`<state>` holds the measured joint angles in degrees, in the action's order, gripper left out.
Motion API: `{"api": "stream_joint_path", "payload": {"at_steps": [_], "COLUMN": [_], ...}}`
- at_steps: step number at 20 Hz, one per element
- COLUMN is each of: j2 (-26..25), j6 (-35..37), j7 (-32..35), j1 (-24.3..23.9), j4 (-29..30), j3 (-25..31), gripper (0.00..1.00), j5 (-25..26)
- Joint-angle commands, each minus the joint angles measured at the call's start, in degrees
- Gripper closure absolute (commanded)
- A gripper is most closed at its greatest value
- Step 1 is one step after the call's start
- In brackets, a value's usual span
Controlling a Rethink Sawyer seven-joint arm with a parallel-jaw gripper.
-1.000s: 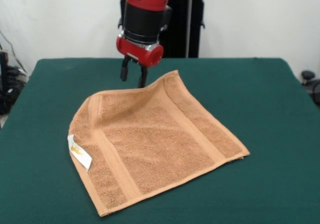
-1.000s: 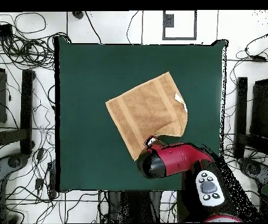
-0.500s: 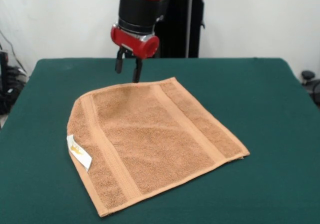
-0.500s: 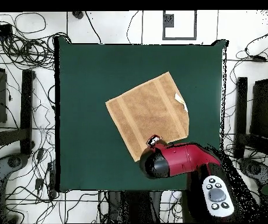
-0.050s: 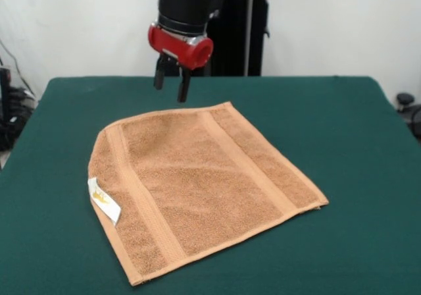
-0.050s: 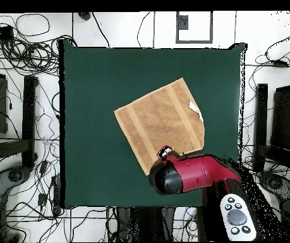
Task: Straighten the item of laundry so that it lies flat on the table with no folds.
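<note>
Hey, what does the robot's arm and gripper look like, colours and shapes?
The arm is a thick cylinder, black with a glossy red collar at the wrist. Below it the gripper has two short, dark, narrow fingers. From overhead, the arm is a rounded red shell with a black end.

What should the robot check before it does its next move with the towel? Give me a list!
1. Claw empty, holding nothing: ok.
2. Claw lifted clear above the towel: ok.
3. Towel wholly on the table, nothing over an edge: ok.
4. Towel flat with no folds: not ok; the corner by the white tag looks rounded, as if tucked under.
5. What lies under that corner: cannot tell.
</note>
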<state>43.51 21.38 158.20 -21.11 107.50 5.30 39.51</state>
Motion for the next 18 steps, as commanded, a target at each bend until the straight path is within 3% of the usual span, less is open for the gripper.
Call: {"api": "stream_joint_path", "payload": {"at_steps": [1,18], "j2": [-3.3,-10.4], "j6": [4.3,0.4], "j7": [-11.9,-8.0], "j1": [0.6,2.1], "j4": [0.8,-7.8], "j3": [8.3,10.7], "gripper": [0.00,0.00], "j5": [1.4,2.0]}}
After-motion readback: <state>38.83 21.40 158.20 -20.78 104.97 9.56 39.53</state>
